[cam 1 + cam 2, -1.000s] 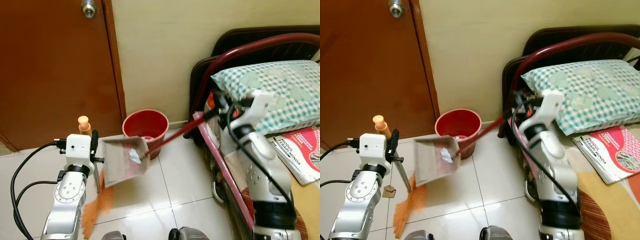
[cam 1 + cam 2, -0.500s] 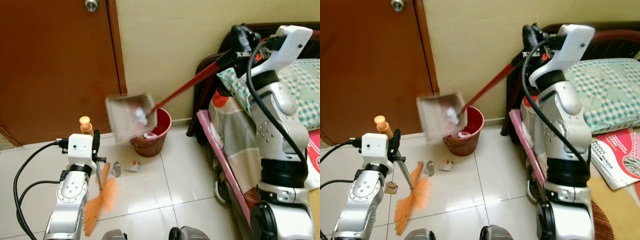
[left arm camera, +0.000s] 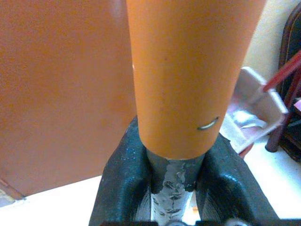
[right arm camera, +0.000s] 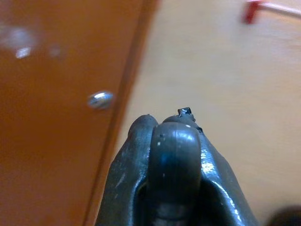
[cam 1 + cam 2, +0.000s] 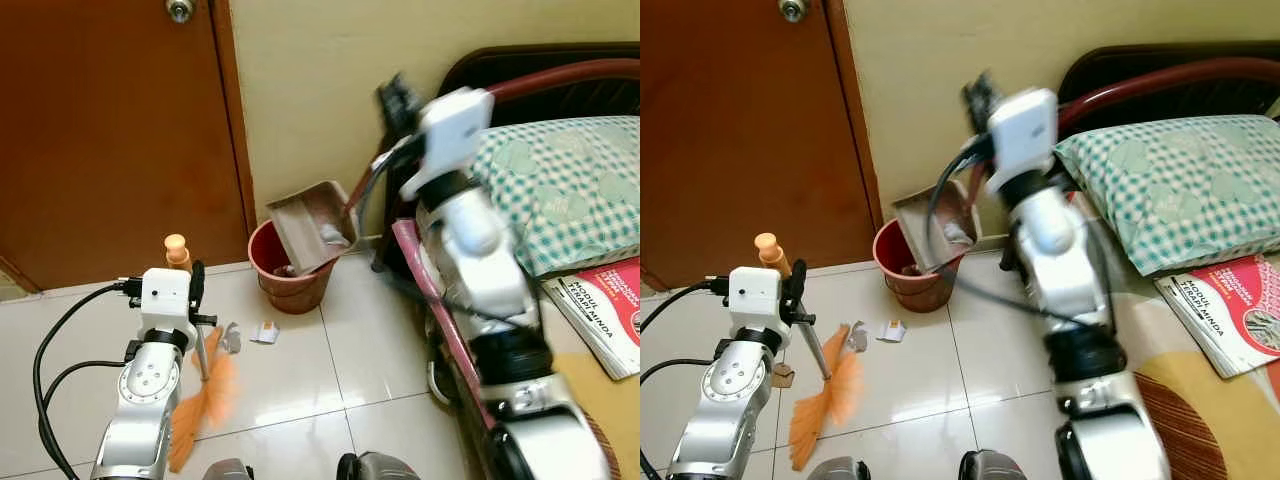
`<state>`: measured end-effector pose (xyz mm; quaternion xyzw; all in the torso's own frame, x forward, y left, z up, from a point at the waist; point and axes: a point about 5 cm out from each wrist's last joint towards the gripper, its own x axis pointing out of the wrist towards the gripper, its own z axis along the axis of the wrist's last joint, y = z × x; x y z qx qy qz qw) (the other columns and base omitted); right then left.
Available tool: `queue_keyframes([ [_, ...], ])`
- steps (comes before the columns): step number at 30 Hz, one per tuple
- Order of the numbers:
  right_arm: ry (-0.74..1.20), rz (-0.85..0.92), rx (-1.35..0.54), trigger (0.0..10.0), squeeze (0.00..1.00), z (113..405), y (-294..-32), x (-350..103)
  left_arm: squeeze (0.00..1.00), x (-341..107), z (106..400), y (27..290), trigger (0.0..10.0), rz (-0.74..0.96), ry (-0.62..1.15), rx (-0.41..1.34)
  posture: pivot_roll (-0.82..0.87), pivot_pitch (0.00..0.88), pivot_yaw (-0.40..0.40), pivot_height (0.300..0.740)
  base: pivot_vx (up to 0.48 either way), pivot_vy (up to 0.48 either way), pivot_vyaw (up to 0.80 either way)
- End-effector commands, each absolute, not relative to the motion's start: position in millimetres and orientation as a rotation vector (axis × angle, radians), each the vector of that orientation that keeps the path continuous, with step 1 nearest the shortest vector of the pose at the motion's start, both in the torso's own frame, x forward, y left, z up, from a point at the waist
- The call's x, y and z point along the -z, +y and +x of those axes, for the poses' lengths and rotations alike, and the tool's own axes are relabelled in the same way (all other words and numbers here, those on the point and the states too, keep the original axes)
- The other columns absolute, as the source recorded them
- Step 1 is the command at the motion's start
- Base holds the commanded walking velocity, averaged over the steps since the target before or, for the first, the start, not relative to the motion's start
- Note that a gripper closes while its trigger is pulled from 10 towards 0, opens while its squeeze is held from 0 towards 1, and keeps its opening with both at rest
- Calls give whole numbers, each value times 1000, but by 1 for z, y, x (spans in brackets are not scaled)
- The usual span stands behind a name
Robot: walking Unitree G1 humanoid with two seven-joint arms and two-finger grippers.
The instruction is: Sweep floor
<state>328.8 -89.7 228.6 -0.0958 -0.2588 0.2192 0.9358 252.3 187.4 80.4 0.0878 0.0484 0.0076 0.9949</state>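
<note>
My left gripper (image 5: 192,285) is shut on the broom handle (image 3: 188,70), whose orange top sticks up above it. The broom's orange bristles (image 5: 205,398) rest on the white tiles beside my left arm. A grey dustpan (image 5: 310,222) with white litter in it tilts over the red bucket (image 5: 288,278) by the wall. Its dark red handle (image 5: 355,190) runs up to my blurred right gripper (image 5: 398,100), which is shut on it. Two small paper scraps (image 5: 265,332) lie on the floor in front of the bucket.
A brown door (image 5: 110,130) with a knob (image 5: 180,10) stands on the left. A bed with a checked pillow (image 5: 560,190), a pink frame edge (image 5: 430,290) and a red magazine (image 5: 605,310) fills the right. Open tiles (image 5: 330,370) lie between.
My right arm raised the dustpan from low beside my left arm, then swung left and brought it down onto the bucket. Scraps now lie on the floor. The left arm stayed still.
</note>
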Motion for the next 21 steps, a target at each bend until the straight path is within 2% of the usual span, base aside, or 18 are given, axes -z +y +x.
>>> queue_keyframes([
  [1,-569,-250,-513,10000,0,321,-78,-222,0,-76,249,189,10000,184,129,-24,30,73,-47,740,0,0,0],
  [7,-563,-334,-677,10000,0,306,-60,-201,0,-76,250,188,10000,184,129,-18,39,70,-53,740,0,0,0],
  [11,-583,-378,-723,10000,0,302,-56,-197,0,-76,251,186,10000,188,124,-21,35,65,-55,740,0,0,0],
  [21,-732,-634,-838,10000,0,290,-46,-193,0,-75,255,180,10000,179,118,-18,30,52,-69,740,0,0,0],
])
